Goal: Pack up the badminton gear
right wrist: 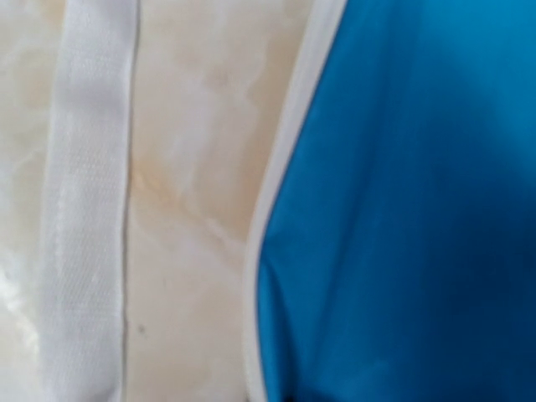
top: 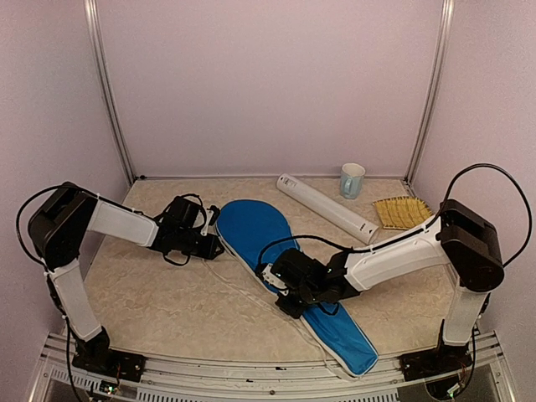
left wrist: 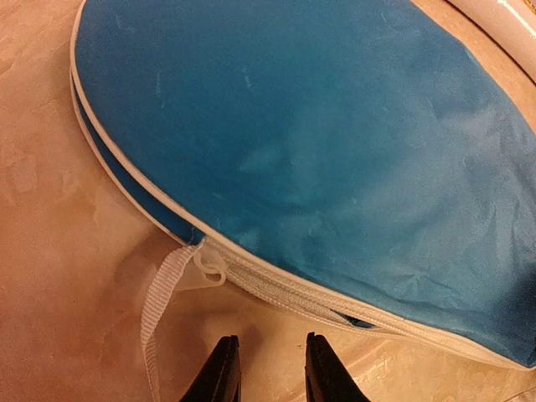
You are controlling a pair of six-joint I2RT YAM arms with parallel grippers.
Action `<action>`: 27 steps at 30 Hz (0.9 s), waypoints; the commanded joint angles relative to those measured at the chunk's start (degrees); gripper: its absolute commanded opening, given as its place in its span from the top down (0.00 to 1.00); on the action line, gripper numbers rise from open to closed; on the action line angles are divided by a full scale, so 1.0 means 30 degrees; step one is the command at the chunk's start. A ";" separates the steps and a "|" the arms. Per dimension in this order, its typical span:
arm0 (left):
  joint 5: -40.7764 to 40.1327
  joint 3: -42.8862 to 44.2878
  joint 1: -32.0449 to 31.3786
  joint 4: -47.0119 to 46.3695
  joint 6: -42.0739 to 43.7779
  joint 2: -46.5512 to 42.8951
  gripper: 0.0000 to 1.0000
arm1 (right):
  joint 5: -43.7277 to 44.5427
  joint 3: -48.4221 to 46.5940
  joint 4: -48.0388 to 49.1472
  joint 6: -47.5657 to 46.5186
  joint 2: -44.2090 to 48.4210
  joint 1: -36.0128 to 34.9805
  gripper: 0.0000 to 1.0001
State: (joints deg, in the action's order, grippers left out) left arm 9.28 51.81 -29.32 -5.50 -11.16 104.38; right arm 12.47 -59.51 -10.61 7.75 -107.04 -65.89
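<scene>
Cover (top: 251, 230): lies flat on the table (top: 159, 293), head toward 11 o'clock, handle end toward 5 o'clock. The zip (left wrist: 276, 289) along its edge shows a small gap, and a white strap (left wrist: 159, 293) trails from it.

Tube (top: 327, 208): lies at 2 o'clock of the cover's head, apart from it. A mug (top: 353, 179) stands near the tube's far end and a woven tray lies beside its near end.

Left gripper (top: 216, 245): low at the head's 8 o'clock edge, fingers slightly parted with nothing between them, tips just short of the zip.

Right gripper (top: 275, 283): over the cover's narrow neck, jaws clenched. Fabric is most likely caught between them.
</scene>
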 commanded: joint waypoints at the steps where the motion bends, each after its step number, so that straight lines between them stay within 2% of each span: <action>1: -0.1793 0.0632 -0.0047 0.1053 0.0626 0.0683 0.76 | -0.1287 0.1049 -0.2004 0.0054 -0.0001 -0.0120 1.00; 7: -0.3312 0.1464 0.0016 0.1693 0.1440 0.1191 0.70 | -0.1473 0.1496 -0.2087 -0.0088 0.0672 -0.0098 1.00; 13: -0.3279 0.3205 -0.0473 0.2666 0.3038 0.2065 0.67 | -0.1880 0.1517 -0.2199 -0.0448 0.0898 -0.0098 1.00; 27: -0.2430 0.6436 -0.1096 0.4517 0.5959 0.4110 0.72 | -0.2195 0.2284 -0.1978 -0.0715 0.1580 0.0017 1.00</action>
State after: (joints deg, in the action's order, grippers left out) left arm 0.82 67.66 -31.99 7.44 3.57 114.15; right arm 10.72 -55.13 -10.92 5.98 -103.15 -65.21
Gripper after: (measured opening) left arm 0.291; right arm 0.014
